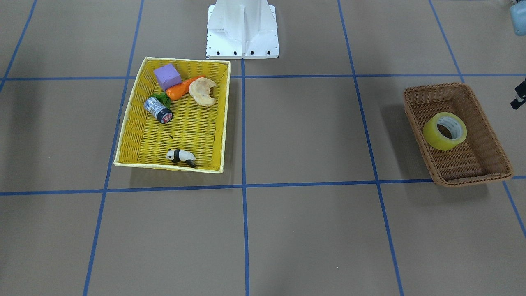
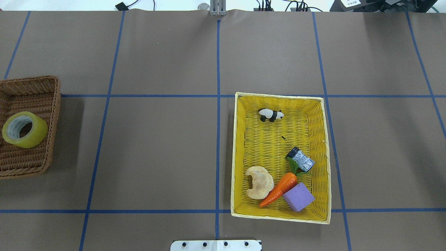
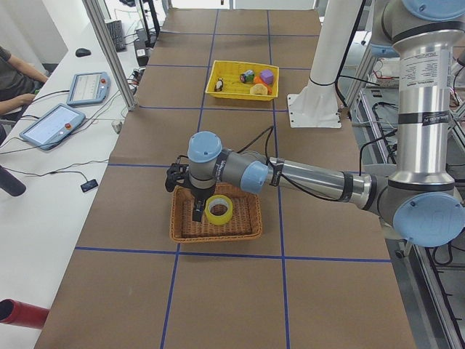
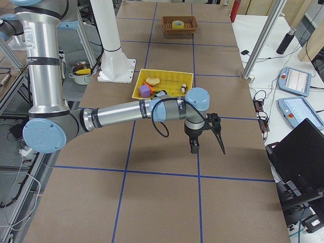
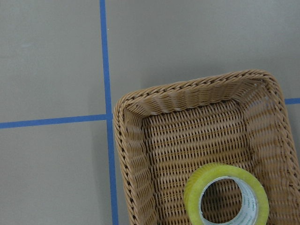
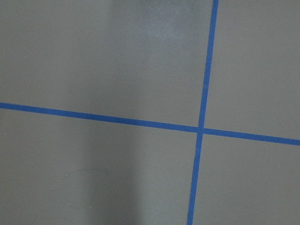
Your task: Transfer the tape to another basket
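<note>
The yellow tape (image 1: 445,130) lies inside the brown wicker basket (image 1: 489,162), hole up. It also shows in the overhead view (image 2: 24,129) in that basket (image 2: 53,104), and in the left wrist view (image 5: 226,197) near the basket's corner (image 5: 133,154). In the exterior left view my left gripper (image 3: 197,207) hangs over the basket (image 3: 182,234), just beside the tape (image 3: 218,209); it is open. My right gripper (image 4: 207,146) hovers over bare table in front of the yellow basket (image 4: 137,87); it is open.
The yellow basket (image 2: 237,157) holds a panda figure (image 2: 270,114), a blue-grey can (image 2: 300,159), a carrot (image 2: 279,189), a croissant (image 2: 259,182) and a purple block (image 2: 298,197). The white robot base (image 1: 242,35) stands behind it. Blue tape lines cross the brown table.
</note>
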`<state>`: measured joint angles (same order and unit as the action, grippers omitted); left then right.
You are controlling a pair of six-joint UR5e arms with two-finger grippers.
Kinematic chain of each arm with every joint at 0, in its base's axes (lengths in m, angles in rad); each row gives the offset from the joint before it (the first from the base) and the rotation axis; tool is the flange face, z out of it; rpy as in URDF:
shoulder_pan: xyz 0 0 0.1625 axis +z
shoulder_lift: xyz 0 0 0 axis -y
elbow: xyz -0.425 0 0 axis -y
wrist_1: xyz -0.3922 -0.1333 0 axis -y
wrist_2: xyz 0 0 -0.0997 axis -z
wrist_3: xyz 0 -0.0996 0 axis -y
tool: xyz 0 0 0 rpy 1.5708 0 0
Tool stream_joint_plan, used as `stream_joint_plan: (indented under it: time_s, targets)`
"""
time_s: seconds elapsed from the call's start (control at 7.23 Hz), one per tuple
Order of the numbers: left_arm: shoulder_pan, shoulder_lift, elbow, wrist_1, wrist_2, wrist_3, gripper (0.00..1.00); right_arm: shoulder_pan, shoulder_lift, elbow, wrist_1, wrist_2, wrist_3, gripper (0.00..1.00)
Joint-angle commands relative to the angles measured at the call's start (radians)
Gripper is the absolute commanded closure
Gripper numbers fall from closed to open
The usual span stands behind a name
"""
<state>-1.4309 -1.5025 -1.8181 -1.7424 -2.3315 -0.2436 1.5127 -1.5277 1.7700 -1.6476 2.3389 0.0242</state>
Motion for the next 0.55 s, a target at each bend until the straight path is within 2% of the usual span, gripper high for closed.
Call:
stream_joint_plan:
  time_s: [0.0, 0.42]
  targets:
    - [0.001, -0.005, -0.004, -0.002, -0.002, 0.003, 0.02, 0.001, -0.005, 0.014, 0.002, 0.0, -0.001, 0.0]
    - [0.003, -0.001, -0.032, 0.004, -0.017, 0.0, 0.02, -0.008, -0.014, 0.031, 0.002, 0.002, -0.013, 0.0]
